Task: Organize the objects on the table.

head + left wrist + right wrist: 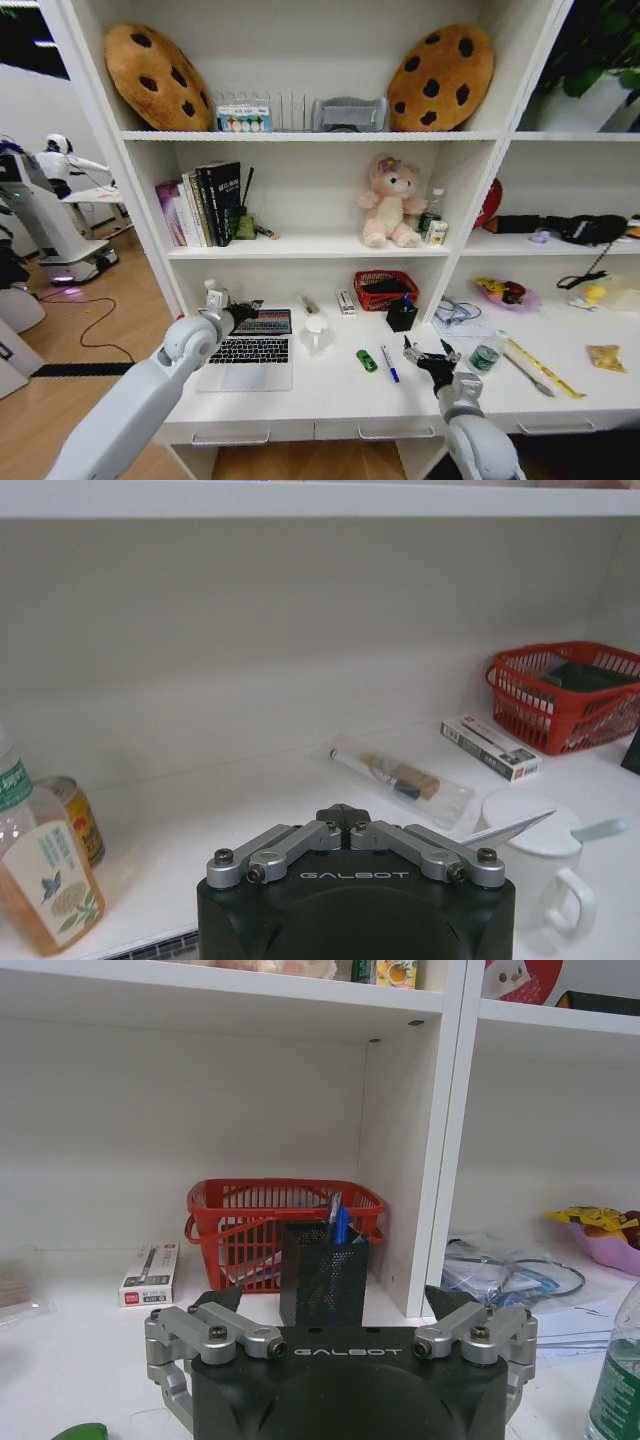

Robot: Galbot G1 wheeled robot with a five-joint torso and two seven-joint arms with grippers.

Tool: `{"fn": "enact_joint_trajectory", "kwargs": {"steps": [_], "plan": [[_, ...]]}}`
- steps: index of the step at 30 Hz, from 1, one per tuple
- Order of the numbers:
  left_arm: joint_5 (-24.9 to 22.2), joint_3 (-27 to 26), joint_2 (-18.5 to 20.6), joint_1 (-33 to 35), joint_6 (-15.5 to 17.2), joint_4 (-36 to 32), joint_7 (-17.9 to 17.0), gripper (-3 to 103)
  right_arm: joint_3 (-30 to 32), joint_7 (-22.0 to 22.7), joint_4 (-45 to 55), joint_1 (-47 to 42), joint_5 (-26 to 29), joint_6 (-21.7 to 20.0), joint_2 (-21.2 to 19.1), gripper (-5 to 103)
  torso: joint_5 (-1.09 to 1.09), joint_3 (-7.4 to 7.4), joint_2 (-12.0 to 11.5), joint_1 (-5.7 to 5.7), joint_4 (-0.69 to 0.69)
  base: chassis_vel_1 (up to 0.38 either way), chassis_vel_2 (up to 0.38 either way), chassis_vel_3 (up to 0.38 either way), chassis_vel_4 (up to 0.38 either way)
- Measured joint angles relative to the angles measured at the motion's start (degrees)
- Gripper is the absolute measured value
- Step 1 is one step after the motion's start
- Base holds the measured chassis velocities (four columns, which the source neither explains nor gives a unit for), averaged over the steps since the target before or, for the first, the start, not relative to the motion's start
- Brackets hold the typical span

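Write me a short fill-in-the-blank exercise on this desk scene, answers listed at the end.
1. The black mesh pen holder stands in front of a ____ basket.
2. The left gripper hovers over the open ____.
3. The blue pen lies on the table beside a small ____ item.
4. On the shelf above sits a pink plush ____.

Answers: red; laptop; green; bear
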Motion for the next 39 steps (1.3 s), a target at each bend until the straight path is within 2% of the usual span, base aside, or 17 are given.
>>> {"fn": "enact_joint_trajectory", "kwargs": {"steps": [6, 8, 9, 10, 11, 12, 14, 20, 24, 29, 32, 33, 34, 36, 37, 39], "plan": [[0.7, -3.6, 1.1, 5.7, 0.0, -3.3, 0.1, 0, -1.0, -0.2, -0.4, -0.1, -0.7, 0.3, 0.3, 100, -0.01, 0.00, 0.0, 0.00, 0.00, 0.000, 0.000, 0.000, 0.000], [1.9, -7.3, 1.8, 11.3, 0.0, -6.6, 0.7, 0, -2.6, -0.3, -0.9, 0.0, -1.7, 0.5, 0.6, 100, 0.00, 0.00, 0.0, 0.00, 0.02, 0.000, 0.000, 0.000, 0.000], [1.9, -7.3, 1.8, 11.3, 0.0, -6.6, 0.7, 0, -2.6, -0.3, -0.9, 0.0, -1.7, 0.5, 0.6, 100, 0.00, 0.00, 0.0, 0.00, 0.02, 0.000, 0.000, 0.000, 0.000], [2.9, -9.2, 1.7, 15.6, 0.0, -8.7, 1.1, 0, -4.1, -0.3, -1.5, 0.3, -2.9, 0.8, 0.9, 100, 0.00, 0.00, 0.0, 0.00, 0.01, 0.000, 0.000, 0.000, 0.000], [4.0, -10.3, 0.8, 18.4, 0.0, -9.8, 1.5, 0, -5.6, -0.2, -1.8, 0.6, -3.8, 1.0, 1.3, 100, 0.00, 0.00, 0.0, 0.00, 0.02, 0.000, 0.000, 0.000, 0.000], [4.0, -10.3, 0.8, 18.4, 0.0, -9.8, 1.5, 0, -5.6, -0.2, -1.8, 0.6, -3.8, 1.0, 1.3, 100, 0.00, 0.00, 0.0, 0.00, 0.02, 0.000, 0.000, 0.000, 0.000], [6.0, -10.3, -1.6, 21.2, 0.0, -10.4, 2.0, 0, -7.4, 0.0, -1.9, 0.8, -4.7, 1.1, 1.6, 100, 0.00, 0.00, 0.0, 0.00, 0.02, 0.000, 0.000, 0.000, 0.000], [7.5, -7.2, -4.4, 21.6, 0.0, -8.8, 1.7, 0, -8.2, 0.1, -1.9, 0.6, -5.1, 1.1, 1.4, 100, 0.00, 0.00, 0.0, 0.00, 0.00, 0.000, 0.000, 0.000, 0.000], [8.2, -4.8, -6.3, 20.0, 0.0, -4.5, 0.2, 0, -7.1, 0.1, -2.2, 0.4, -4.9, 1.5, 0.9, 100, 0.00, 0.00, 0.0, 0.00, -0.01, 0.000, 0.000, 0.000, 0.000], [9.4, -4.4, -8.3, 17.5, -0.3, -1.5, -1.1, 0, -6.1, 0.0, -2.3, 0.2, -4.2, 1.7, 0.7, 100, 0.00, 0.00, 0.0, 0.00, 0.00, 0.000, 0.000, 0.000, 0.000], [12.2, -5.8, -9.3, 15.8, -3.3, -0.6, -0.2, 0, -5.6, 0.0, -2.1, 0.1, -4.2, 1.7, 0.6, 100, 0.01, 0.01, 0.0, 0.00, -0.02, 0.000, 0.000, 0.000, 0.000], [16.4, -7.7, -10.3, 14.8, -6.9, -0.2, 1.5, 0, -5.4, 0.0, -1.5, 0.0, -4.0, 1.7, 0.5, 100, 0.01, 0.01, 0.0, 0.00, -0.01, 0.000, 0.000, 0.000, 0.000], [16.4, -7.7, -10.3, 14.8, -6.9, -0.2, 1.5, 0, -5.4, 0.0, -1.5, 0.0, -4.0, 1.7, 0.5, 100, 0.01, 0.01, 0.0, 0.00, -0.01, 0.000, 0.000, 0.000, 0.000], [20.9, -12.0, -11.9, 14.3, -13.7, -0.5, 2.4, 0, -5.2, 0.0, -0.7, 0.2, -3.6, 1.4, 0.2, 100, -0.01, 0.01, 0.0, 0.00, 0.00, 0.000, 0.000, 0.000, 0.000], [20.9, -12.0, -11.9, 14.3, -13.7, -0.5, 2.4, 0, -5.2, 0.0, -0.7, 0.2, -3.6, 1.4, 0.2, 100, -0.01, 0.01, 0.0, 0.00, 0.00, 0.000, 0.000, 0.000, 0.000], [21.8, -16.3, -12.5, 15.8, -18.8, -2.1, 1.0, 11, -5.3, 0.0, -0.5, 0.7, -3.4, 1.3, -0.1, 100, 0.01, 0.00, 0.0, 0.01, 0.00, 0.000, 0.000, 0.000, 0.000]]}}
